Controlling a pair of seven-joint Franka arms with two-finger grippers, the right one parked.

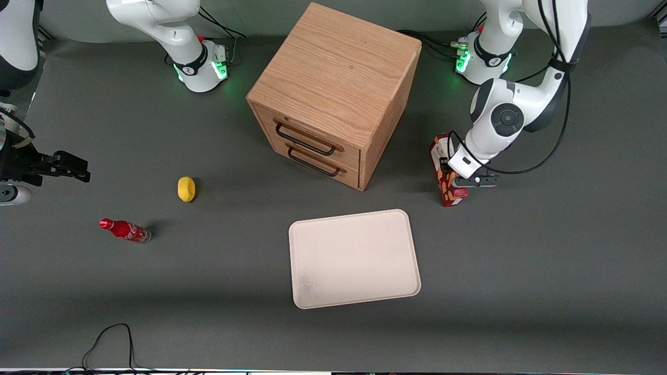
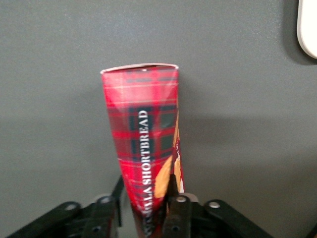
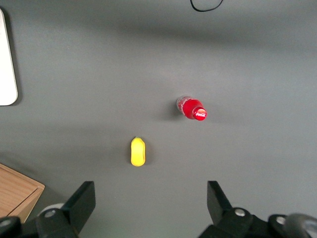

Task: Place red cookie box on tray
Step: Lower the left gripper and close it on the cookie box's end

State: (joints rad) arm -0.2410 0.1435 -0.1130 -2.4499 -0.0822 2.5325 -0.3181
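Franka left arm w/ red cookie box (image 1: 446, 177) between its closing fingers, box not yet on the tray (image 1: 354, 258). The gripper (image 1: 452, 179) sits near the wooden drawer cabinet (image 1: 333, 94), toward the working arm's end of the table and a bit nearer the front camera than the cabinet's drawer face; its fingers (image 2: 176, 208) are closing on the box at one end, as the wrist view shows: tartan carton (image 2: 146, 139) between the two black pads, "SHORTBREAD" lettering running along it, its free end toward the grey tabletop (image 2: 237, 99).

Whether the box is lifted clear or touching the table can't be told for sure from the front view; its low end looks close to the surface.

Tray lies in front of the cabinet, nearer the front camera, w/ nothing on it. Relative to the cabinet, box and tray are apart: the tray below the drawer fronts, the box off by the cabinet's side. A tray corner (image 2: 308, 29) shows in the wrist view.

Progress, as judged: grasp appears almost done, fingers still closing; carry over to the tray, lowering and release remain, i.e. the main part of the placing is left. Also on the table, toward the parked arm's end from the cabinet: a small red cola bottle (image 1: 124, 229) and a yellow object (image 1: 186, 188), neither involved.
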